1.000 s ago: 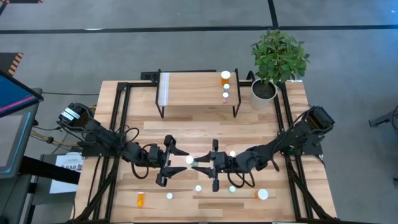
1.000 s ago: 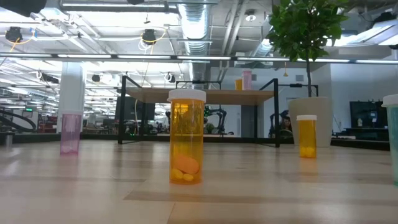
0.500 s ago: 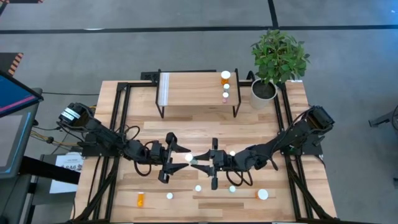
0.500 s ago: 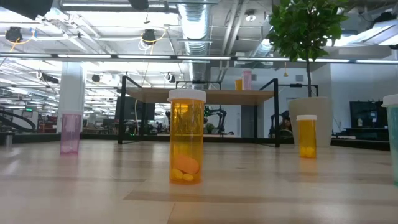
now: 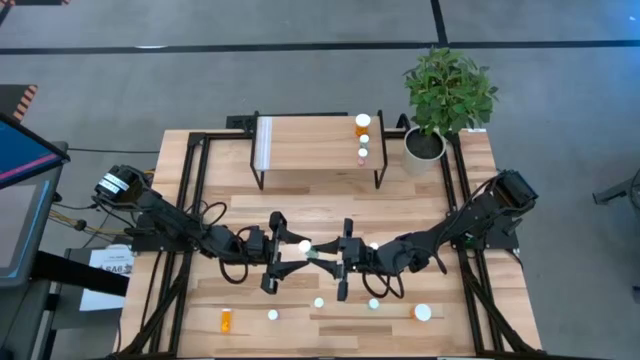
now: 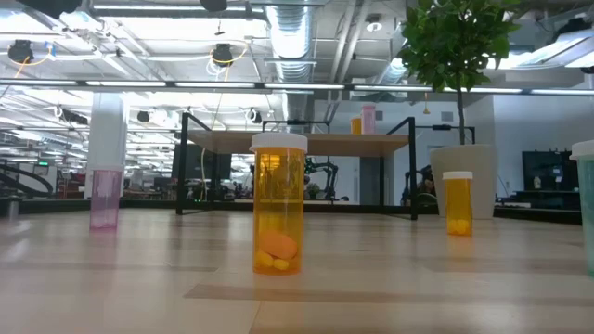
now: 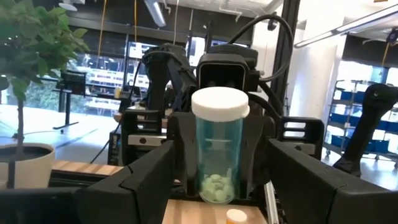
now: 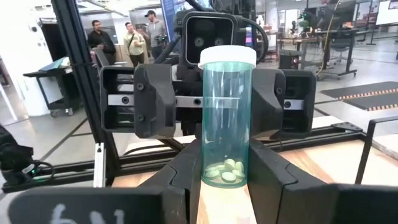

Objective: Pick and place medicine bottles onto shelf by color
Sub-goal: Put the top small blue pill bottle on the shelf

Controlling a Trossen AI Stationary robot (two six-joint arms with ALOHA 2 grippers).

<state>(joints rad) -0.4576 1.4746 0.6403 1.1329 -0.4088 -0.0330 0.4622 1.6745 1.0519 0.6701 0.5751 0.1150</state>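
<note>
Table [image 5: 470,200] from above: shelf [image 5: 310,145] sits at 12 o'clock, plant [image 5: 448,88] in its white pot [image 5: 424,150] at 1 o'clock, just beside the shelf's right end.

Both arms reach in high and meet nose to nose at table centre, left arm from 9 o'clock, right arm from 3 o'clock.

Right gripper [image 5: 322,258] is clamped on the green bottle [image 8: 227,118]. The bottle stands upright between its fingers, white cap on, pale pills at the bottom.

Left gripper [image 5: 290,250] faces it with fingers spread wide, one on each side of that same bottle [image 7: 219,155]. Can't tell whether its pads touch the bottle.

Shelf's right end carries three bottles in a row toward 6 o'clock: orange shelf bottle [image 5: 362,122], white shelf bottle [image 5: 364,139], pink shelf bottle [image 5: 363,155]. The white strip is at the shelf's left end.

Loose bottles lie on the near half of the table:
- big-cap bottle [image 5: 422,313] at 5 o'clock
- tipped orange bottle [image 5: 226,320] on its side at 7 o'clock
- three small caps [image 5: 319,302] across 6 o'clock, below the grippers
- one small cap [image 5: 373,246] right beside the right arm

Low view: front orange bottle [image 6: 278,204] stands upright in the foreground, small orange bottle [image 6: 458,202] farther back at its 3 o'clock, pink bottle [image 6: 105,198] at its 9 o'clock.

People [image 8: 140,37] stand in the room beyond the table, seen in the right wrist view.
</note>
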